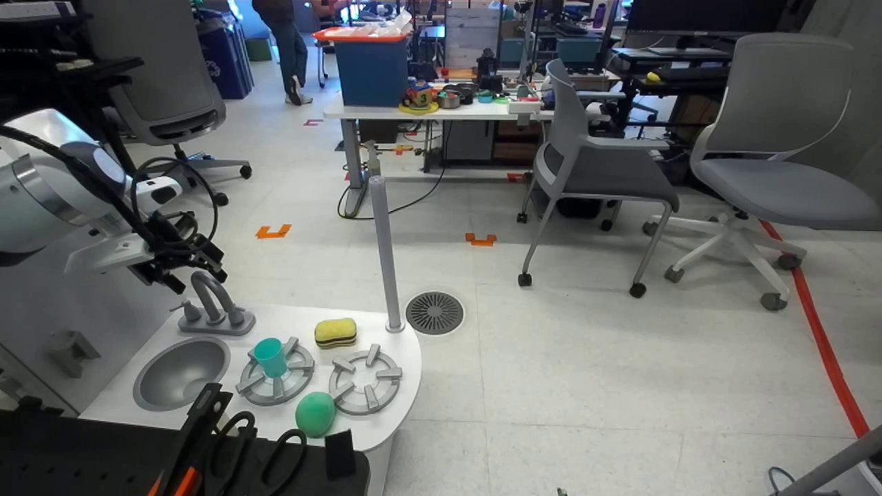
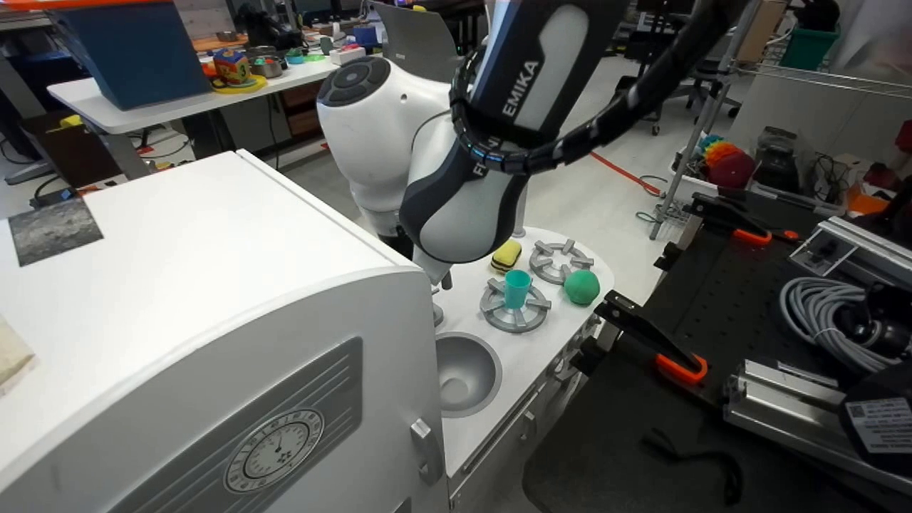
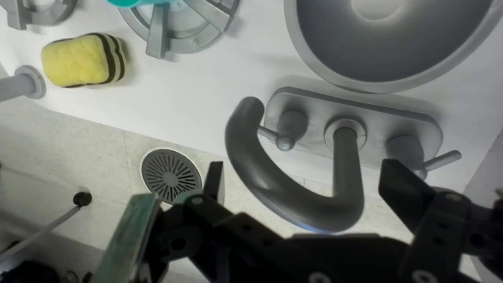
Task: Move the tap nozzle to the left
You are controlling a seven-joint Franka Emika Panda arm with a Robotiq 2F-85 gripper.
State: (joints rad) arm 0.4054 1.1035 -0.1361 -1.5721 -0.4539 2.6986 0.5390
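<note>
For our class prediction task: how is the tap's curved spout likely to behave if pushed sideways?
The spout will probably swivel rather than tip, since its end sits in a round collar on the base plate. It is likely stiff, as its arch shows no sag. Its smooth, rounded surface may be slippery, so a push could slide along it.

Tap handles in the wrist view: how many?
2: the picture's left handle and right handle, on either side of where the tap nozzle mounts.
</note>
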